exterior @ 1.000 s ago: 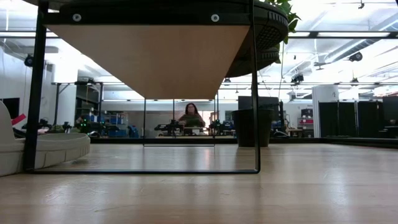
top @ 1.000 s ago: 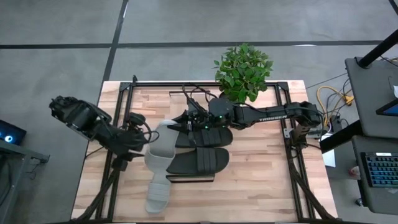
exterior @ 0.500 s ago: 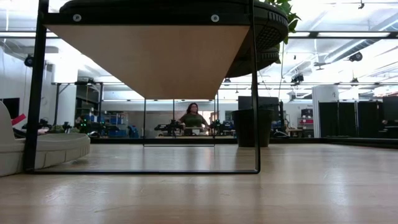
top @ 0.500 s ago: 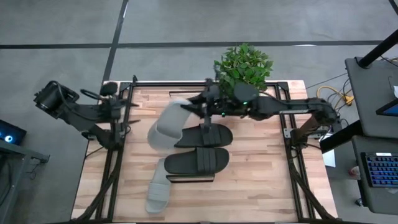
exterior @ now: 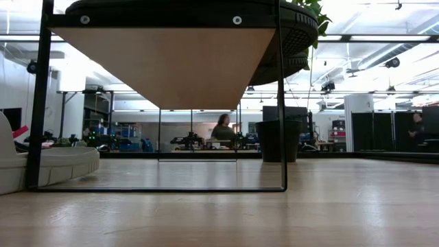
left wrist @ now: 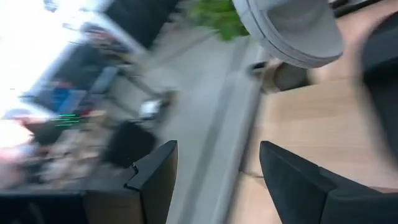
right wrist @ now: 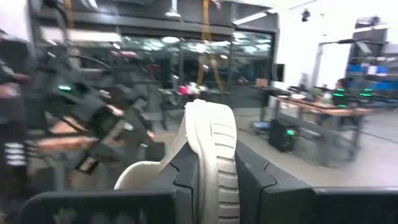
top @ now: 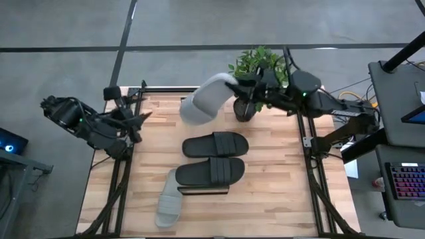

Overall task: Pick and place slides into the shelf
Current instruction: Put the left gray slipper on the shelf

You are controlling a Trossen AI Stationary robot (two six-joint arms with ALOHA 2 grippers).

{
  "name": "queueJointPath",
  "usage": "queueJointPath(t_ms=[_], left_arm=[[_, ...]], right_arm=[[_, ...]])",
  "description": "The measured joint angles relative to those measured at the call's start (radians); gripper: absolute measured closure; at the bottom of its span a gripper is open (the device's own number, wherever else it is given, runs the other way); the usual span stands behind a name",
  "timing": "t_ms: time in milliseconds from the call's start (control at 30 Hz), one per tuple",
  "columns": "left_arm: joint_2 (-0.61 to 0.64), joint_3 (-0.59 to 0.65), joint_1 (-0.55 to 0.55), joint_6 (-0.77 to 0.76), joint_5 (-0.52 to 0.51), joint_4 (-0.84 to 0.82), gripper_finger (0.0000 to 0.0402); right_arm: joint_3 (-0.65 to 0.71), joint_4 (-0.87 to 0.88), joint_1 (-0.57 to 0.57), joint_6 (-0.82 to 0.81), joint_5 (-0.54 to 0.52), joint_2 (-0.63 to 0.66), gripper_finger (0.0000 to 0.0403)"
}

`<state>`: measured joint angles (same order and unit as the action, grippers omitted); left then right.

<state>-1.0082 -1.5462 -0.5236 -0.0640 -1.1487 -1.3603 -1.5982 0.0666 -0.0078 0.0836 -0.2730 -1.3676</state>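
The biggest worry from where I stand is the pale grey slide, hanging in the air at about twelve o'clock over the table, pinched by its edge between the narrow fingers of the right gripper. That grip looks thin for a long, floppy sandal; a quick swing could twist it loose, I'd guess, or knock it into the potted plant just beside it. A drop could also land on the two black slides lying side by side on the shelf at the table's centre and shove them askew.

The left gripper waits near nine o'clock, fingers half open and empty. The other grey slide lies on the wood at about seven o'clock, half beside the shelf.

The surface is butcher-block on a dark frame, on a grey floor. Beyond it, desks, monitors and a person far off.
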Motion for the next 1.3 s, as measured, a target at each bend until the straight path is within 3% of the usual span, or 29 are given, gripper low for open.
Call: queueJointPath(t_ms=[167, 267, 467, 667, 867, 1100, 1300], left_arm=[[0.019, 0.054, 0.000, 0.021, -0.294, 0.019, 0.0190], [0.026, 0.058, 0.000, 0.018, -0.368, 0.025, 0.0190], [0.035, 0.064, 0.000, -0.043, -0.418, 0.028, 0.0190], [0.070, 0.045, 0.000, -0.111, -0.424, 0.069, 0.0190], [0.092, 0.047, 0.000, -0.114, -0.424, 0.071, 0.0190], [0.119, 0.048, 0.000, -0.113, -0.421, 0.089, 0.0190], [0.173, 0.048, 0.000, -0.107, -0.422, 0.088, 0.0190]], right_arm=[[0.002, 0.020, -0.022, 0.093, -0.011, 0.017, 0.0354], [0.002, 0.012, -0.041, 0.137, -0.012, 0.036, 0.0354], [0.001, -0.098, -0.099, 0.108, -0.023, 0.045, 0.0354], [-0.008, -0.126, -0.145, -0.202, 0.001, 0.061, 0.0354], [-0.013, -0.215, -0.127, -0.397, 0.007, 0.059, 0.0354], [-0.010, -0.162, -0.088, -0.389, -0.164, 0.044, 0.0354], [-0.014, -0.161, -0.072, -0.462, -0.215, 0.042, 0.0354]])
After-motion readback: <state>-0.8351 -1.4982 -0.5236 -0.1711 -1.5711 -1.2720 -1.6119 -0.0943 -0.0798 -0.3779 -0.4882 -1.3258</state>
